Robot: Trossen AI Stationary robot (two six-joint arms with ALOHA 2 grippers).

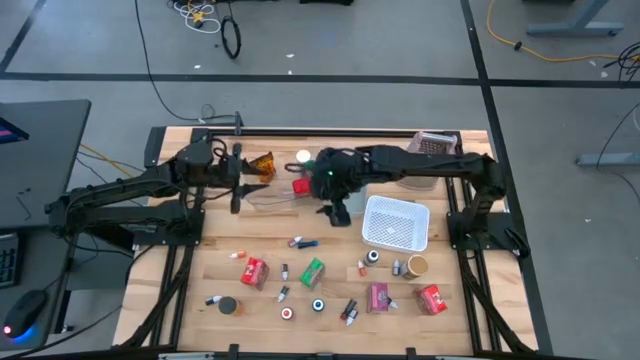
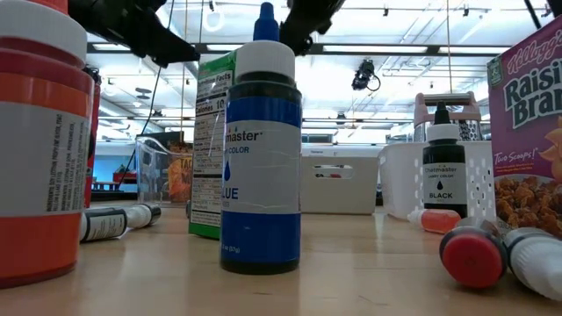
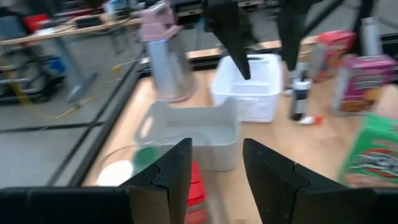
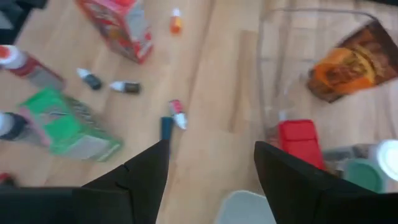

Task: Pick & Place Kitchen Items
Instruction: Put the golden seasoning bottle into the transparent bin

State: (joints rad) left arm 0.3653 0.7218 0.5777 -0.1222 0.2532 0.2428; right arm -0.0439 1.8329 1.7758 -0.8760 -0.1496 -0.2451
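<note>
Many kitchen items (image 1: 312, 272) lie scattered on the near half of the surface (image 1: 200, 285): red and pink boxes, one green box (image 1: 313, 271), short jars and tiny bottles with coloured caps. Some items already sit in the clear bin (image 4: 311, 81) at the far side, an orange packet (image 4: 345, 65) and a red box (image 4: 301, 140) among them.

By my judgement, the step in hand is between a drop and the next pick. The right claw (image 1: 337, 212) hangs just beside the clear bin, fingers apart and holding nothing. The left claw (image 1: 237, 180) hovers over the same bin, released and empty, though the view is blurred.

Next the right claw must move to a loose item, maybe the small bottles (image 4: 176, 115) under it, and come down around one.
</note>
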